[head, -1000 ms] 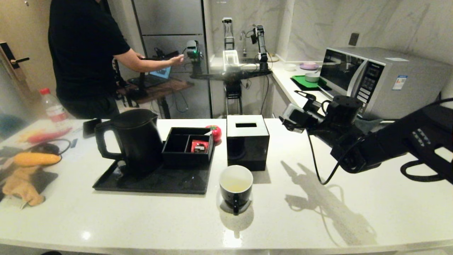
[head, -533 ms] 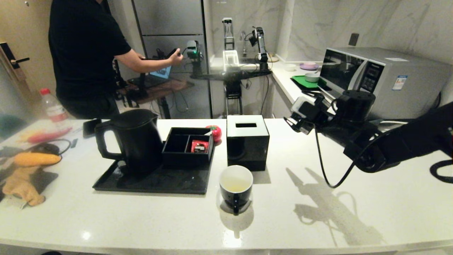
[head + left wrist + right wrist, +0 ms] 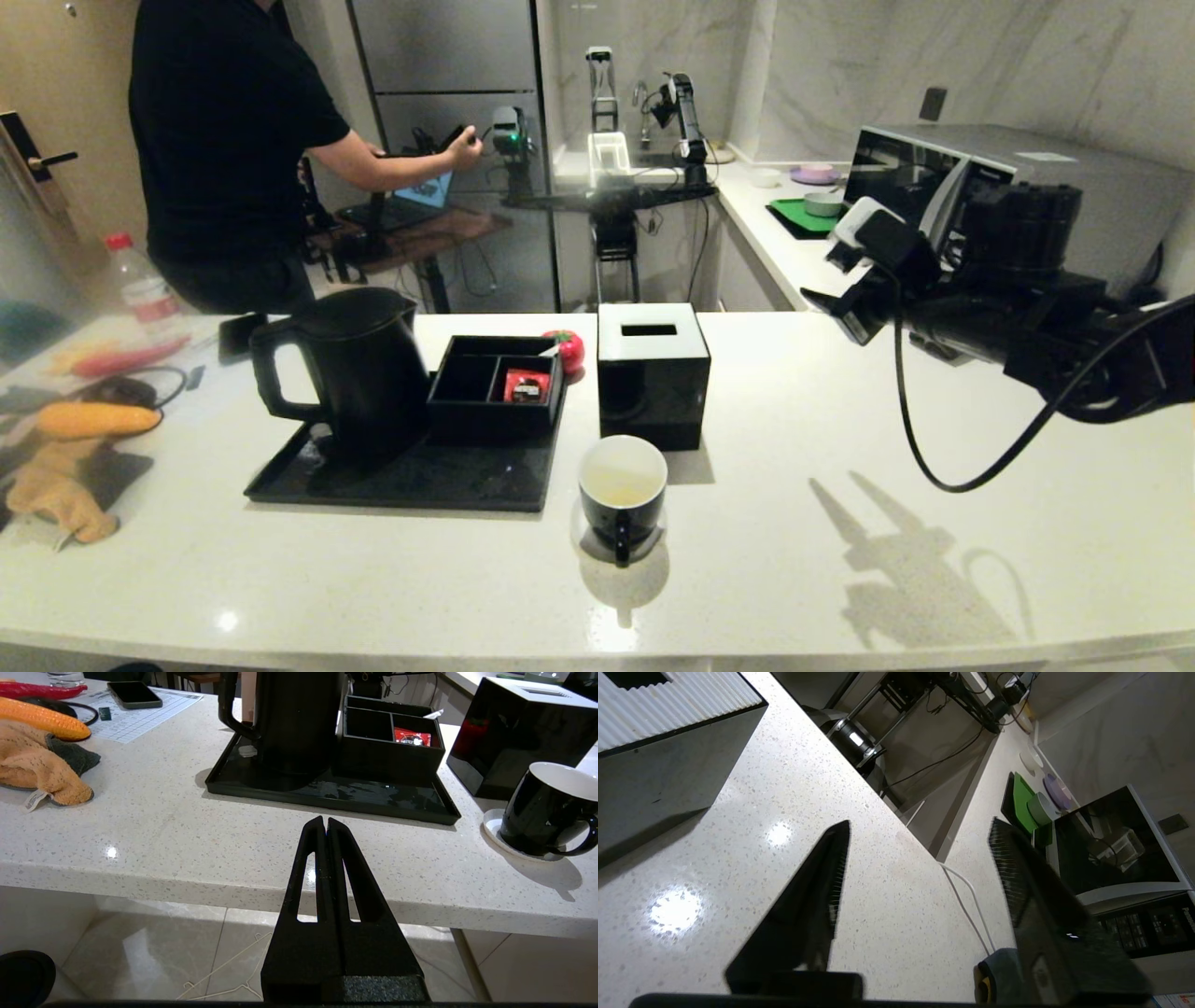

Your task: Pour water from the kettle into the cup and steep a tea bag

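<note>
Right claw [image 3: 915, 858] spread, empty, raised well right of cup [image 3: 623, 490]; left claw [image 3: 325, 826] closed.

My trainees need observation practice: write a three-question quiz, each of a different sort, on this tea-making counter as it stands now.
1. True or false: the kettle stands on the black tray.
2. Multiple choice: the cup holds (A) nothing, (B) pale yellowish liquid, (C) a spoon.
3. Fill in: the red packet lies in the black ____ beside the kettle.

Key
1. True
2. B
3. Compartment box
</note>
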Controlling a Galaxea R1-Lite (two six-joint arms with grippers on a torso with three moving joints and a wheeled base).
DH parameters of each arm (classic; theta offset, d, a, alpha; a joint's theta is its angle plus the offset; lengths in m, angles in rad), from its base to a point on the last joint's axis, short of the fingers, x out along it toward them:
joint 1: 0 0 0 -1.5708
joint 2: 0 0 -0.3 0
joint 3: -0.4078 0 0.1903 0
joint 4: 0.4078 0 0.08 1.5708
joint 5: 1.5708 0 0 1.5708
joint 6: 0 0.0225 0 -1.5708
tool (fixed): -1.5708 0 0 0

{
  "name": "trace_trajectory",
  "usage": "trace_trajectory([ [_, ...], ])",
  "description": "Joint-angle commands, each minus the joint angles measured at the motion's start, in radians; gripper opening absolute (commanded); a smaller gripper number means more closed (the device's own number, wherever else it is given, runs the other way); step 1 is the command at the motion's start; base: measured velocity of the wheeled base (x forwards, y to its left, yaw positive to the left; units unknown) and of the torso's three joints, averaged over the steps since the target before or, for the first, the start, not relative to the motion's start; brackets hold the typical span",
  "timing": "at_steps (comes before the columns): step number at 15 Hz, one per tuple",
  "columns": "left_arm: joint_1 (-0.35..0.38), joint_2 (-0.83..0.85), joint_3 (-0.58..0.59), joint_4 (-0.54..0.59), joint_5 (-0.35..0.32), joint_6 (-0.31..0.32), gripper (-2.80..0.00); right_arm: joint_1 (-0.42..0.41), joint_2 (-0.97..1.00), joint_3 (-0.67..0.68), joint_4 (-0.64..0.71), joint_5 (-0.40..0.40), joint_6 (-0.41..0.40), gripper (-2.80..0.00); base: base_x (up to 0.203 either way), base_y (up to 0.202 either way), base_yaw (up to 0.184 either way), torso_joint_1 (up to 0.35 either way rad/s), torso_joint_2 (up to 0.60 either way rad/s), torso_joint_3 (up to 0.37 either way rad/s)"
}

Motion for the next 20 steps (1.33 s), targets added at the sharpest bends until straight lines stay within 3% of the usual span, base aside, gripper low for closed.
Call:
trace_trajectory([
  [1,0.000,0.000,0.000,0.000,0.000,-0.001,-2.80,-0.002,-0.036,0.000,0.039,0.001,0.005,-2.80,0.000,0.000,0.000,0.000,0.00,0.000],
  [6,0.000,0.000,0.000,0.000,0.000,-0.001,-2.80,-0.001,-0.095,-0.002,0.213,0.000,0.097,-2.80,0.000,0.000,0.000,0.000,0.00,0.000],
  [9,0.000,0.000,0.000,0.000,0.000,-0.001,-2.80,-0.002,-0.133,-0.001,0.368,-0.004,0.237,-2.80,0.000,0.000,0.000,0.000,0.00,0.000],
  [12,0.000,0.000,0.000,0.000,0.000,-0.001,-2.80,-0.005,-0.173,0.088,0.377,-0.033,0.373,-2.80,0.000,0.000,0.000,0.000,0.00,0.000],
  [15,0.000,0.000,0.000,0.000,0.000,-0.001,-2.80,-0.005,-0.264,0.233,0.360,-0.172,0.521,-2.80,0.000,0.000,0.000,0.000,0.00,0.000],
  [18,0.000,0.000,0.000,0.000,0.000,-0.001,-2.80,-0.025,-0.364,0.403,0.264,-0.380,0.666,-2.80,0.000,0.000,0.000,0.000,0.00,0.000],
  [20,0.000,0.000,0.000,0.000,0.000,-0.001,-2.80,-0.064,-0.454,0.555,0.174,-0.437,0.709,-2.80,0.000,0.000,0.000,0.000,0.00,0.000],
])
